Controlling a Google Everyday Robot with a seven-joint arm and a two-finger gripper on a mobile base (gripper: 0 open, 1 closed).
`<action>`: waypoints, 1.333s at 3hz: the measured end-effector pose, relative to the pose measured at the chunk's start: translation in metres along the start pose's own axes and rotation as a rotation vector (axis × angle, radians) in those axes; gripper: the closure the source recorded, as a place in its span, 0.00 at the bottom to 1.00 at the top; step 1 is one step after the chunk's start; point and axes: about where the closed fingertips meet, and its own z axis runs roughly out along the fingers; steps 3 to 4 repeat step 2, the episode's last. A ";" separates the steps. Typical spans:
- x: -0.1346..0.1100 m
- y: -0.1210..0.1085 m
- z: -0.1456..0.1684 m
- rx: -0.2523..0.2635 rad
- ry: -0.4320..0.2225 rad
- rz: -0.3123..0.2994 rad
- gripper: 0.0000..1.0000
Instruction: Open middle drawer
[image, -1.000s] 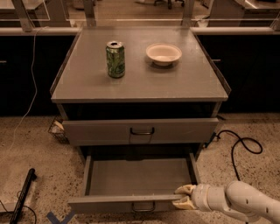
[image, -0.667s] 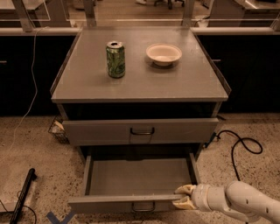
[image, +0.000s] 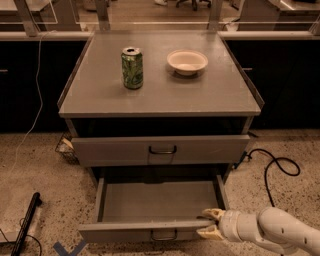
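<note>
Cabinet (image: 160, 95) of grey metal fills the centre of the frame. Its middle drawer (image: 150, 202) stands pulled out at lower centre. At the lower right, the gripper (image: 210, 223) straddles the right end of the drawer front — fingers spread. On top sit a bowl (image: 187, 61) and, to its left, a can (image: 132, 68).

Arm (image: 280, 231) low, horiz. from right — gripper (image: 210, 223) at lower right.

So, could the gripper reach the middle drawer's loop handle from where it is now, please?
Probably yes. The gripper sits at the right end of the middle drawer front edge, and the loop handle lies just along that front, with nothing between them.
</note>
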 end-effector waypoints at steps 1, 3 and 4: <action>0.000 0.000 0.000 0.000 0.000 0.000 0.00; 0.000 0.000 0.000 0.000 0.000 0.000 0.00; 0.000 0.000 0.000 0.000 0.000 0.000 0.00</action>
